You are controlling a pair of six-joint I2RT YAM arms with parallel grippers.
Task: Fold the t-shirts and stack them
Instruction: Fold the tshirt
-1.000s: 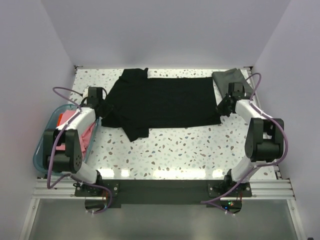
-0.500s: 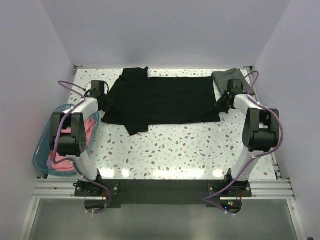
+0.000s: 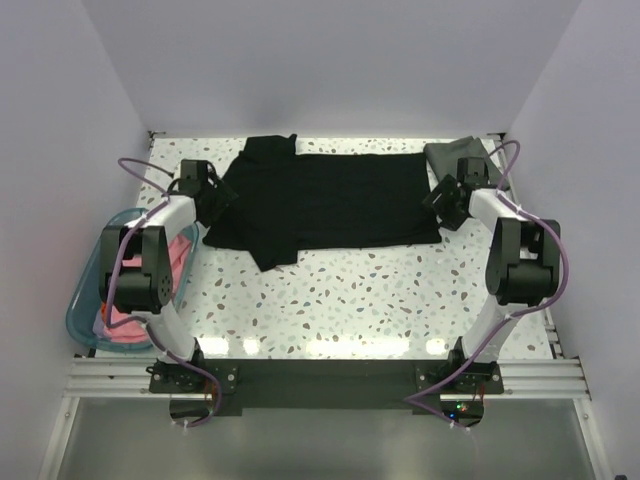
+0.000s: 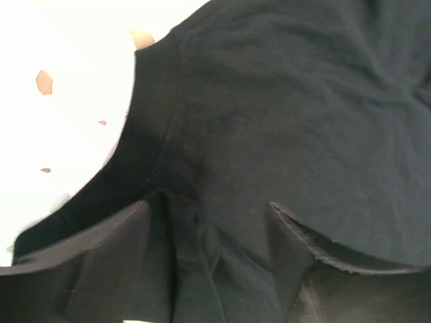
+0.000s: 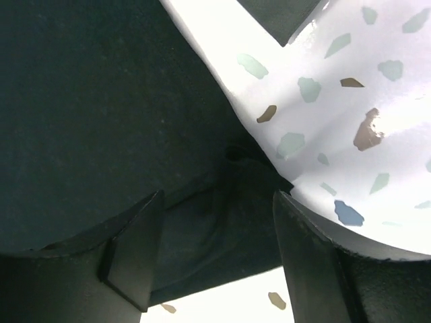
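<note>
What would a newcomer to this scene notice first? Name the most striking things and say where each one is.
The large black t-shirt, spread flat across the far half of the speckled table, stands out first. The left gripper and the right gripper sit at its opposite side edges, with black cloth between the fingers. A teal tub at the table's left edge holds pink cloth.

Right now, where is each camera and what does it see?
Top external: up high behind, looking down on the large black cloth t-shirt; left arm and right arm show.
Left wrist: on the left arm, close above the shirt; its dark fingers show.
Right wrist: on the right arm, above shirt edge and speckled table; fingers show.
All three see the shirt.
</note>
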